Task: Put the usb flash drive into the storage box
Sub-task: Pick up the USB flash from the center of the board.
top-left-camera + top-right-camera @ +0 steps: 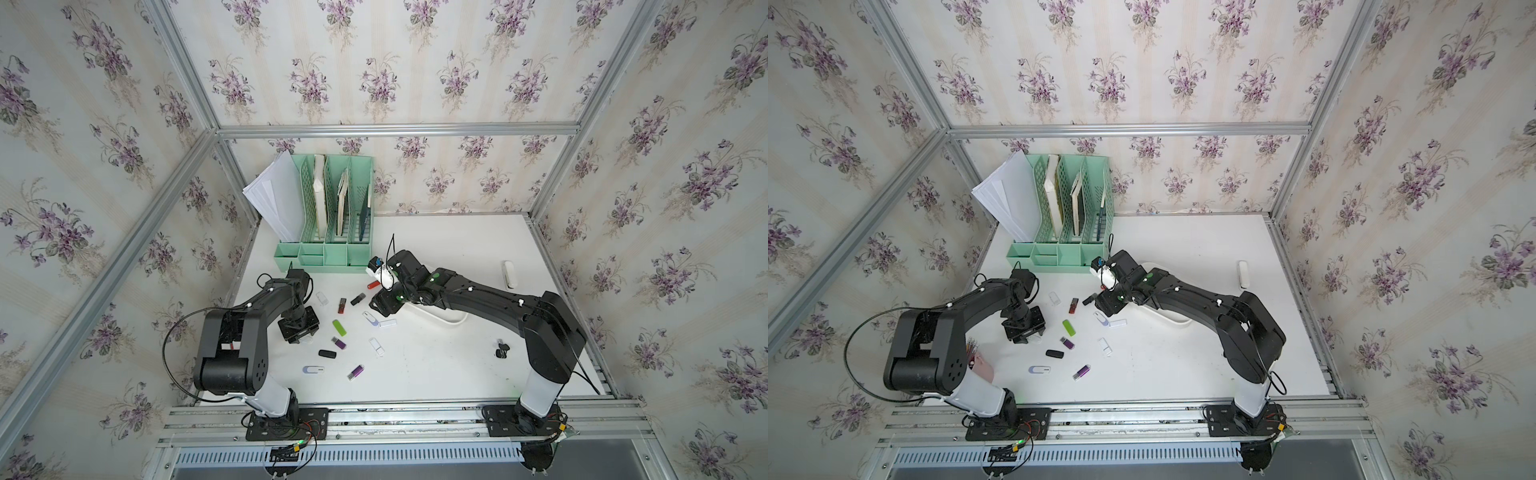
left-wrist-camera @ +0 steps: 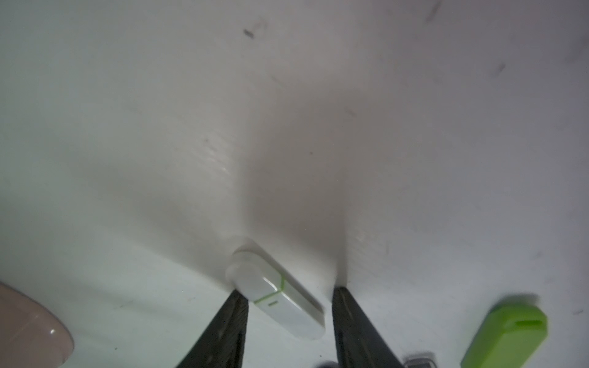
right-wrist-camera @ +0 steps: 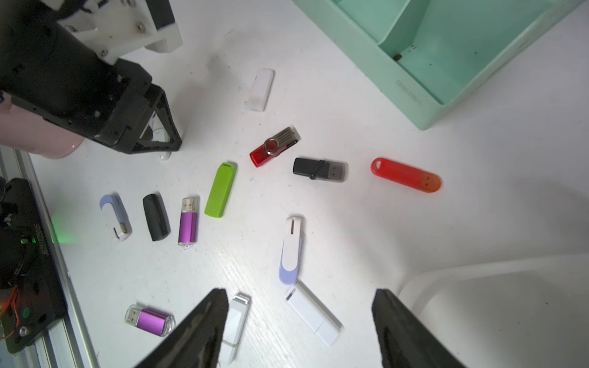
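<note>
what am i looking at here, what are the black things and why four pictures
Two black robot arms stand at the edge of a white table. Two pictures look down from overhead; the other two come from a camera on each arm's wrist. On the table lie many USB flash drives, a mint-green file organizer and a white storage box. The left hand straddles a white flash drive without gripping it yet. The right hand is open and empty.

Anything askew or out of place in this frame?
Two things. The white sheets fan out crookedly from the end slot of the mint organizer. The white flash drive lies diagonally between the fingers of the left claw, resting against one, not squared for a grip.
</note>
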`<control>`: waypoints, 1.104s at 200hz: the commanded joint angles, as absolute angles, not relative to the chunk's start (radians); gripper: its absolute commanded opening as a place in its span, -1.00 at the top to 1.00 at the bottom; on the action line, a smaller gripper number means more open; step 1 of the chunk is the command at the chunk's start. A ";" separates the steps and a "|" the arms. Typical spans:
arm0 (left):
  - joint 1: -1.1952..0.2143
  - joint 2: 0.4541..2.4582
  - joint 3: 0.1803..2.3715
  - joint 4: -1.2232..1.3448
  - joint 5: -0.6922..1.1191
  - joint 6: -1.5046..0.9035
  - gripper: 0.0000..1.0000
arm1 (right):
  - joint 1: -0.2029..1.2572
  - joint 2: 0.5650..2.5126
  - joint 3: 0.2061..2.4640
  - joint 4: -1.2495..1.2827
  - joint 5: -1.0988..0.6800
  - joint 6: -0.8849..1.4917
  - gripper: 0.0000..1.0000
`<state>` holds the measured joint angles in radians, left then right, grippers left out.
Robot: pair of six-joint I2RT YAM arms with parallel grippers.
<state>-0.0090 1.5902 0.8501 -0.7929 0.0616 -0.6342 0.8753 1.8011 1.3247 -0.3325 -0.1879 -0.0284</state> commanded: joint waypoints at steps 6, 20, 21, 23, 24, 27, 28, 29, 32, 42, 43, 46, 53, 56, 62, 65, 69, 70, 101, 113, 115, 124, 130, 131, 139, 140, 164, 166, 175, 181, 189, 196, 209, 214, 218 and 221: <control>-0.009 1.598 0.836 -0.772 0.068 -0.626 0.11 | 0.878 1.820 1.327 -0.380 -0.186 -0.082 -0.55; -0.009 1.601 0.832 -0.769 0.071 -0.621 0.15 | 0.881 1.831 1.330 -0.392 -0.185 -0.093 -0.54; -0.009 1.602 0.832 -0.769 0.072 -0.621 0.15 | 0.881 1.832 1.330 -0.393 -0.184 -0.092 -0.54; -0.009 1.603 0.832 -0.770 0.072 -0.620 0.16 | 0.881 1.833 1.331 -0.394 -0.184 -0.095 -0.54; -0.009 1.603 0.832 -0.769 0.071 -0.620 0.16 | 0.881 1.834 1.331 -0.395 -0.183 -0.096 -0.54; -0.009 1.603 0.831 -0.769 0.073 -0.619 0.16 | 0.881 1.836 1.333 -0.399 -0.184 -0.098 -0.54; -0.009 1.605 0.831 -0.769 0.073 -0.619 0.17 | 0.881 1.838 1.333 -0.399 -0.184 -0.099 -0.54; -0.008 1.605 0.831 -0.768 0.073 -0.618 0.17 | 0.881 1.839 1.334 -0.400 -0.184 -0.099 -0.54; -0.009 1.605 0.831 -0.768 0.074 -0.618 0.18 | 0.881 1.841 1.335 -0.403 -0.184 -0.102 -0.54; -0.009 1.607 0.831 -0.765 0.076 -0.617 0.21 | 0.881 1.852 1.340 -0.413 -0.181 -0.108 -0.53; -0.009 1.607 0.831 -0.765 0.076 -0.617 0.21 | 0.881 1.853 1.340 -0.414 -0.182 -0.108 -0.53; -0.009 1.608 0.831 -0.764 0.078 -0.616 0.22 | 0.881 1.857 1.343 -0.419 -0.180 -0.110 -0.53; -0.009 1.610 0.830 -0.763 0.080 -0.614 0.25 | 0.882 1.865 1.348 -0.427 -0.175 -0.112 -0.51; -0.009 1.610 0.829 -0.761 0.080 -0.615 0.26 | 0.882 1.868 1.350 -0.430 -0.172 -0.113 -0.51; -0.009 1.611 0.829 -0.761 0.081 -0.613 0.27 | 0.883 1.874 1.354 -0.437 -0.169 -0.115 -0.50; -0.008 1.612 0.829 -0.761 0.081 -0.612 0.28 | 0.883 1.877 1.356 -0.440 -0.167 -0.115 -0.50; -0.009 1.612 0.829 -0.760 0.081 -0.612 0.29 | 0.883 1.879 1.358 -0.442 -0.165 -0.116 -0.49; -0.009 1.611 0.829 -0.760 0.082 -0.611 0.29 | 0.884 1.880 1.360 -0.442 -0.165 -0.116 -0.49; -0.008 1.612 0.831 -0.761 0.082 -0.607 0.37 | 0.890 1.897 1.366 -0.452 -0.158 -0.127 -0.48; -0.009 1.611 0.831 -0.760 0.084 -0.606 0.41 | 0.890 1.903 1.372 -0.462 -0.153 -0.137 -0.47; -0.009 1.611 0.831 -0.762 0.084 -0.605 0.42 | 0.890 1.904 1.373 -0.463 -0.153 -0.139 -0.47; -0.008 1.610 0.832 -0.763 0.084 -0.604 0.46 | 0.890 1.912 1.378 -0.470 -0.150 -0.149 -0.47; -0.009 1.609 0.833 -0.764 0.084 -0.602 0.47 | 0.891 1.917 1.380 -0.475 -0.150 -0.156 -0.47; -0.009 1.608 0.833 -0.764 0.084 -0.602 0.47 | 0.890 1.917 1.380 -0.475 -0.150 -0.157 -0.47; -0.009 1.606 0.836 -0.767 0.084 -0.601 0.49 | 0.891 1.922 1.381 -0.479 -0.146 -0.165 -0.47; -0.008 1.605 0.836 -0.767 0.084 -0.600 0.50 | 0.891 1.922 1.381 -0.480 -0.146 -0.166 -0.47; -0.009 1.605 0.837 -0.768 0.087 -0.595 0.55 | 0.891 1.939 1.392 -0.498 -0.134 -0.182 -0.45; -0.009 1.605 0.838 -0.768 0.087 -0.596 0.56 | 0.891 1.941 1.394 -0.499 -0.132 -0.183 -0.45; -0.008 1.605 0.838 -0.766 0.089 -0.594 0.57 | 0.891 1.950 1.400 -0.506 -0.124 -0.187 -0.43; -0.009 1.606 0.837 -0.767 0.090 -0.593 0.58 | 0.891 1.954 1.405 -0.511 -0.119 -0.190 -0.42; -0.009 1.606 0.838 -0.767 0.092 -0.592 0.60 | 0.890 1.963 1.410 -0.519 -0.114 -0.193 -0.41; -0.009 1.606 0.838 -0.767 0.094 -0.591 0.62 | 0.892 1.969 1.415 -0.525 -0.111 -0.195 -0.39; -0.009 1.605 0.838 -0.768 0.095 -0.590 0.63 | 0.893 1.978 1.420 -0.533 -0.107 -0.198 -0.34; -0.009 1.605 0.838 -0.769 0.097 -0.588 0.63 | 0.894 1.980 1.422 -0.536 -0.104 -0.201 -0.33; -0.009 1.603 0.838 -0.766 0.097 -0.588 0.63 | 0.894 1.983 1.423 -0.538 -0.102 -0.201 -0.31; -0.009 1.603 0.839 -0.767 0.099 -0.588 0.63 | 0.894 1.984 1.423 -0.540 -0.099 -0.201 -0.30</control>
